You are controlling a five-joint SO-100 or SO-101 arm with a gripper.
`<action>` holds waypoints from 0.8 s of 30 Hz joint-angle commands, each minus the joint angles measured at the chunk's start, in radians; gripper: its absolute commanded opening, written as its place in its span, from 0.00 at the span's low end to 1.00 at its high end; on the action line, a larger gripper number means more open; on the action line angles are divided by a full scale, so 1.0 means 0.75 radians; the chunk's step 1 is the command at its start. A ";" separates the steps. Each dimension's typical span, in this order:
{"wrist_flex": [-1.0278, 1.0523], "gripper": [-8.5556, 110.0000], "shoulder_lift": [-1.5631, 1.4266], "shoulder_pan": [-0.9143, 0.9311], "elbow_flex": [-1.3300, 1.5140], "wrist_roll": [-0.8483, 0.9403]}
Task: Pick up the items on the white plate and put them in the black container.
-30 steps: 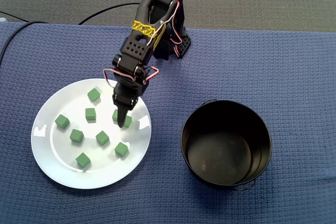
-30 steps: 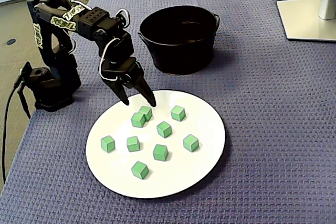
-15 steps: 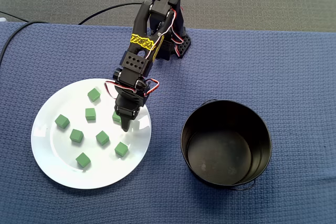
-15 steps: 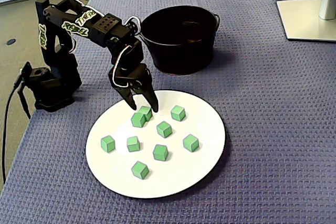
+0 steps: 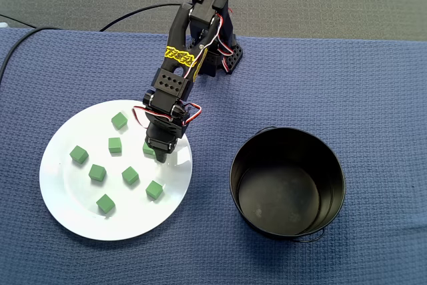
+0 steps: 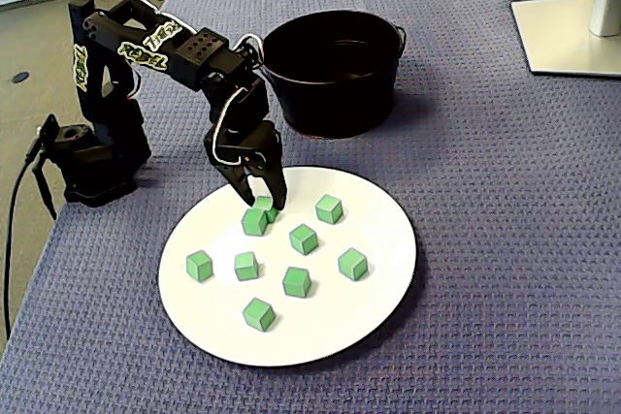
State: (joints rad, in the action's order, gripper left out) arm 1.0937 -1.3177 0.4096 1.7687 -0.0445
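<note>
Gripper (image 6: 262, 200): points straight down, jaws about a cube's width apart, astride one cube (image 6: 264, 205) on the far-left part of the plate (image 6: 388, 288). Nothing is lifted. We cannot tell whether the pads press on it.

Near to far, in a fixed view:
- The plate's near rim lies on the blue cloth (image 6: 505, 239).
- Seven loose cubes (image 6: 297, 281) lie over the plate's near and middle part, well apart from one another, each flat on a face.
- A neighbour (image 6: 254, 223) touches the target cube on its near-left side. We judge that the jaws are set on the two free faces, across the line of the pair, so the neighbour stays outside the grip.
- Target cube: no long axis, flat on the plate, top face up, side faces oblique to the picture's edges. In a fixed view from above, the arm (image 5: 175, 81) covers most of it.
- Container (image 6: 330, 109): upright and mouth up, beyond the plate's far rim, near it but apart. Nothing shows inside. We judge that it stands close to keep the carry short.
</note>
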 commanded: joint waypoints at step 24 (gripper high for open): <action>0.366 0.07 -0.777 -0.202 -0.409 0.119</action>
State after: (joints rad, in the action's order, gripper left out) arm 1.3146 -1.6904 0.3712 1.5999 0.0077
